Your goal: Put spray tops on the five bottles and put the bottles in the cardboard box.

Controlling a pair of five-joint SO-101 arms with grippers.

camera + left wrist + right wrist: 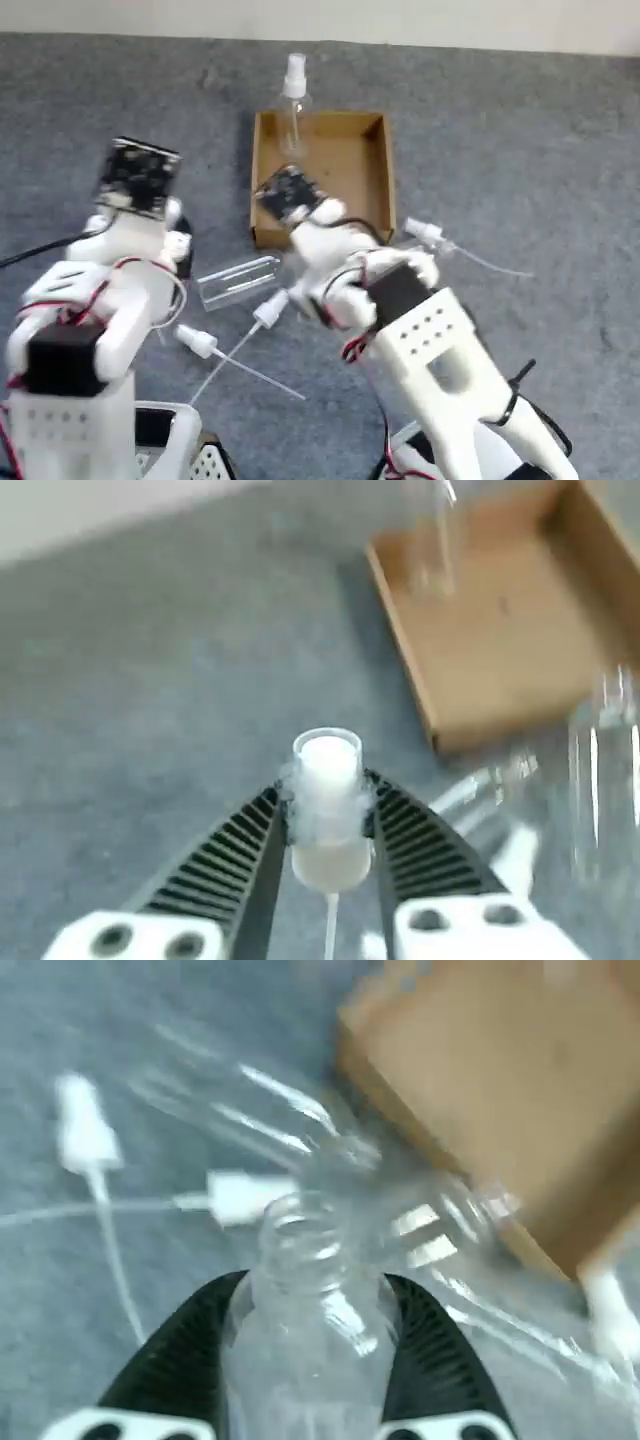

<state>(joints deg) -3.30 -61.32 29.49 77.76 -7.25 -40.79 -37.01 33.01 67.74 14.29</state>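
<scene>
One bottle (pixel 293 105) with its spray top on stands upright inside the cardboard box (pixel 375 175), near the far wall. A second, open bottle (pixel 300 1260) sits between the right gripper's (pixel 318 1290) black fingers, which pinch it just below its uncapped neck. A third bottle (pixel 238 280) lies on its side on the grey tabletop (pixel 520 130), just before the box's near corner and between the two arms.

The left gripper (pixel 325 790) pinches a white spray top (pixel 326 755) between its ribbed fingers. The cap points up and its thin tube hangs below. Three more spray tops lie loose on the tabletop. One (pixel 270 306) is just beside the lying bottle, and another (pixel 197 341) is nearer the left arm; their long tubes cross. The last (pixel 424 230) is by the box's right near corner, its tube trailing off to the right.

The left arm (pixel 90 320) rises folded from its base at the near edge. Its wrist is held high and aimed toward the box, well short of it. The right arm (pixel 440 360) stretches on a slant from the near right, and its wrist (pixel 290 195) hangs over the box's near wall.
</scene>
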